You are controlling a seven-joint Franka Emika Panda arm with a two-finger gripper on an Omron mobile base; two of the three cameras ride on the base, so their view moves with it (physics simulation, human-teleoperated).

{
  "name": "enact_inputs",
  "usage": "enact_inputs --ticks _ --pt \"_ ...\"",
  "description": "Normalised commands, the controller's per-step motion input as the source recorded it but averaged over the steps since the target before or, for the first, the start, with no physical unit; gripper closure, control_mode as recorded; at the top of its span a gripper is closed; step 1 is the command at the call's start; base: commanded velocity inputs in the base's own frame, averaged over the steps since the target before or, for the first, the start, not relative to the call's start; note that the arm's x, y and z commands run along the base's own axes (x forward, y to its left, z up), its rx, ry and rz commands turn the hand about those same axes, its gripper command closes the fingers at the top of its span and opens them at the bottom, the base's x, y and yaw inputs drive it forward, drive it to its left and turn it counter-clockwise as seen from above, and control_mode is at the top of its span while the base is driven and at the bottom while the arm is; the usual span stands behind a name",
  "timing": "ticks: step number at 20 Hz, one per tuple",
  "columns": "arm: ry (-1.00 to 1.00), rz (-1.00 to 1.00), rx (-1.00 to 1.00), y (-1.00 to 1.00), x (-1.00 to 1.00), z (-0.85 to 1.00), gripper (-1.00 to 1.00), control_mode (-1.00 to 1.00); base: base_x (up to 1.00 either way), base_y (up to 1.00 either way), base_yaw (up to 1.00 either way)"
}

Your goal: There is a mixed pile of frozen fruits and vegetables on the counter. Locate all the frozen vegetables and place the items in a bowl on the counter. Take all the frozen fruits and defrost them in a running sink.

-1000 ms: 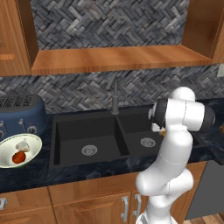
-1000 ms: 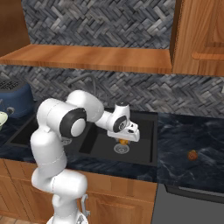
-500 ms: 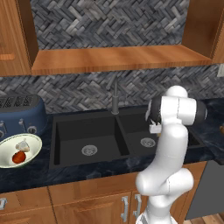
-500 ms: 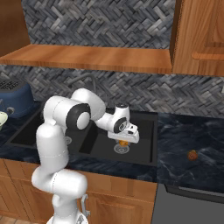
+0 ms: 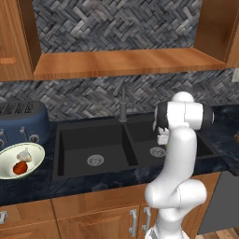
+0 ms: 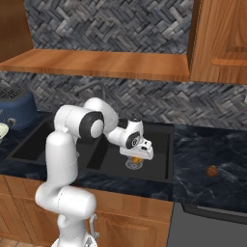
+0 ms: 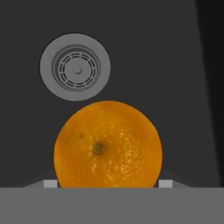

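The counter point(image 6: 202, 144) carries the black sink point(image 5: 112, 142), and the gripper point(image 6: 136, 157) hangs over its right basin, fingers closed around an orange fruit point(image 7: 108, 145) above the drain point(image 7: 75, 67). Another fruit point(image 6: 212, 171), seemingly orange, lies on the counter right of the sink. The bowl point(image 5: 9, 172) holds both vegetables point(image 5: 21, 163).
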Motion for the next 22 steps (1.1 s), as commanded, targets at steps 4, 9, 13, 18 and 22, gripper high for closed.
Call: enact_inputs --ticks 4,9,13,18,22 --pt "0.01 0.0 0.0 0.0 0.16 -0.27 1.0 -1.0 0.0 0.0 0.0" --pt "0.0 0.0 0.0 0.0 0.19 -0.22 1.0 -1.0 0.0 0.0 0.0" --pt "0.0 0.0 0.0 0.0 0.15 -0.23 1.0 -1.0 0.0 0.0 0.0" --pt "0.0 0.0 0.0 0.0 0.12 -0.25 1.0 -1.0 0.0 0.0 0.0" --pt "0.0 0.0 0.0 0.0 0.14 -0.23 1.0 -1.0 0.0 0.0 0.0"
